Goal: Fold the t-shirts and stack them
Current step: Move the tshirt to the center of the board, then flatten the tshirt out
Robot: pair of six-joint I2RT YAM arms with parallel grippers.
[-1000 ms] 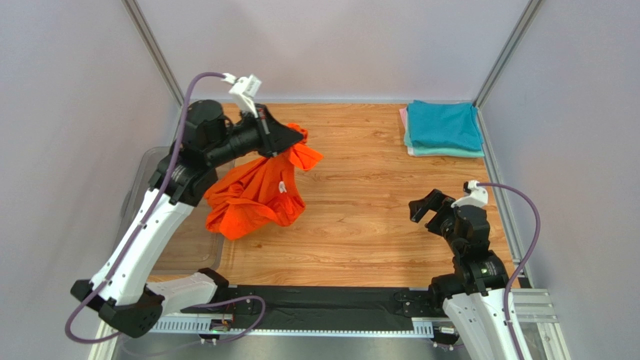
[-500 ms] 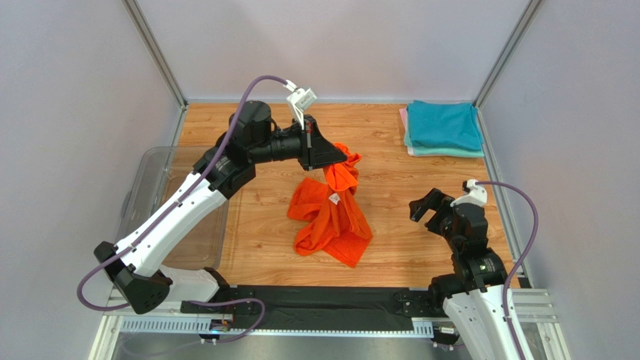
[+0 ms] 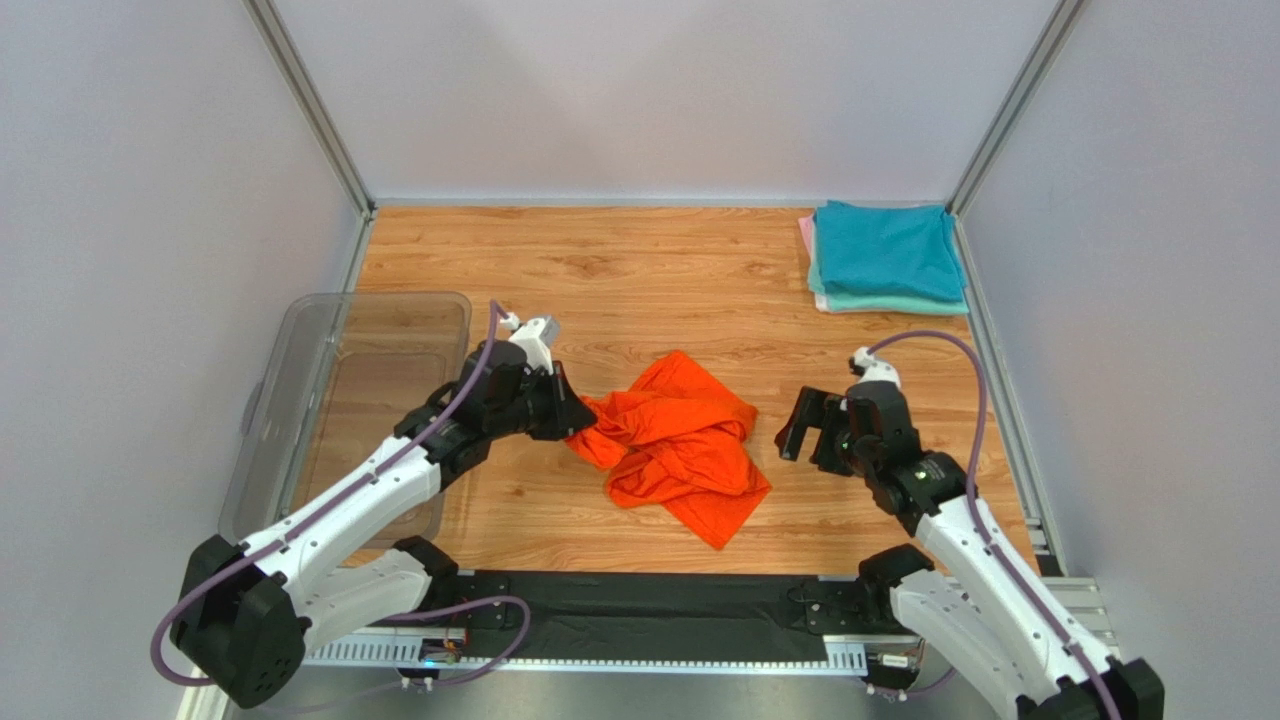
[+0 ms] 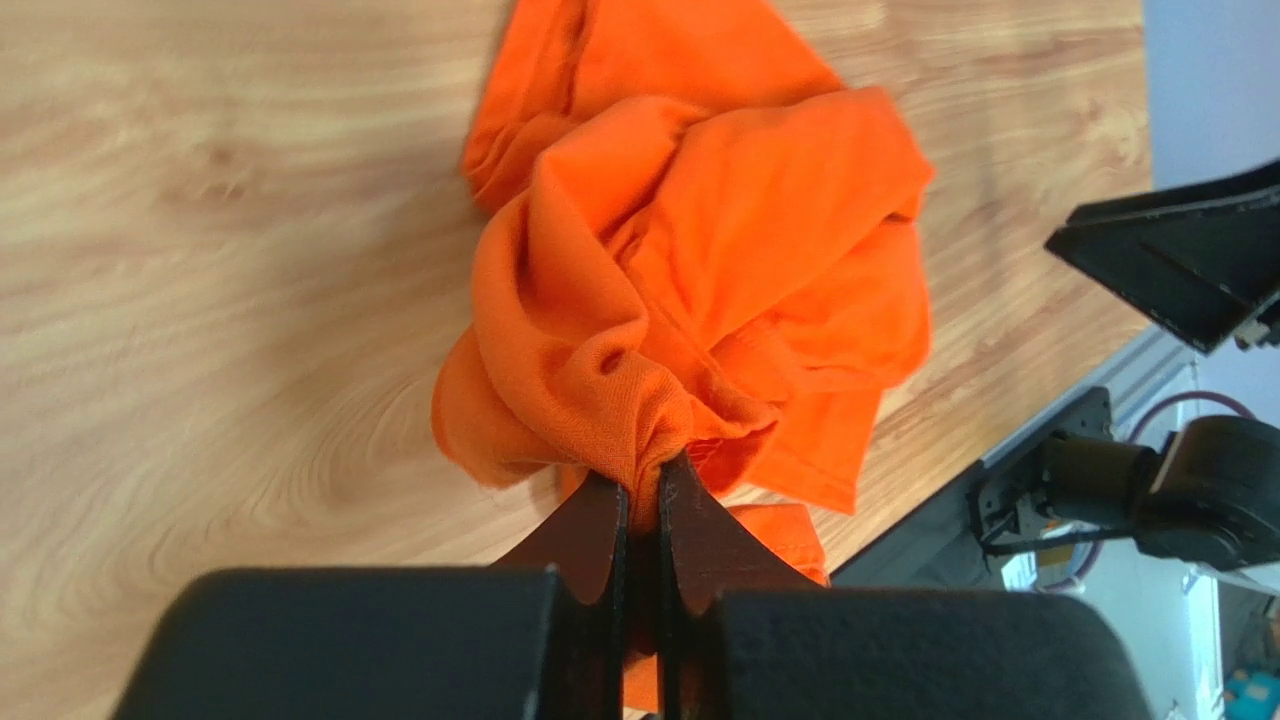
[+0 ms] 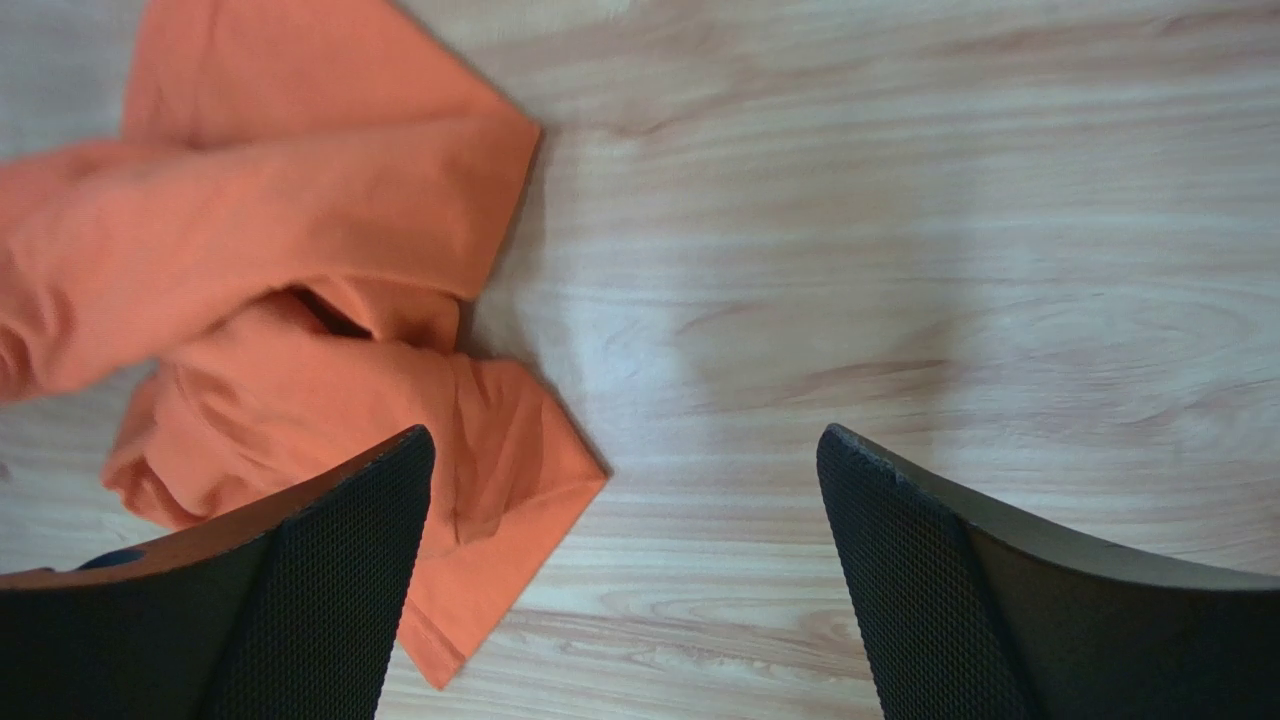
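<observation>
orange t-shirt [image 3: 679,443] lies crumpled in a heap mid-table, on the wood between the two arms, not spread out. no neck label shows, so i cannot tell which way the collar or sleeves run.

left gripper [image 4: 643,495] is well above the table at the heap's left edge. its fingers are pinched tight on a thick wad of the cloth, with almost no gap between them. the wad looks like several layers bunched together, though the folds hide how many.

right gripper [image 5: 619,438] hangs just right of the heap with its fingers spread wide and nothing between them. only bare table [image 3: 661,270] shows under it, and a loose corner of cloth lies beside its left finger.

folded stack [image 3: 887,255] sits in the far right corner, well apart from the heap: teal on top, mint below, and what may be a pink edge on its left side. clear tub [image 3: 353,375] is at the left edge.

risks, as i judge them:
- lifting by that wad would raise a knot, not a flat shirt, because the layers are clamped together.
- the right claw could close on the wrong fold, since no hem or shoulder is laid out to aim at.
- the near corner of cloth lies close to the black rail [image 3: 676,600], so a drag toward the robot could catch it or pull it over the table edge.
</observation>
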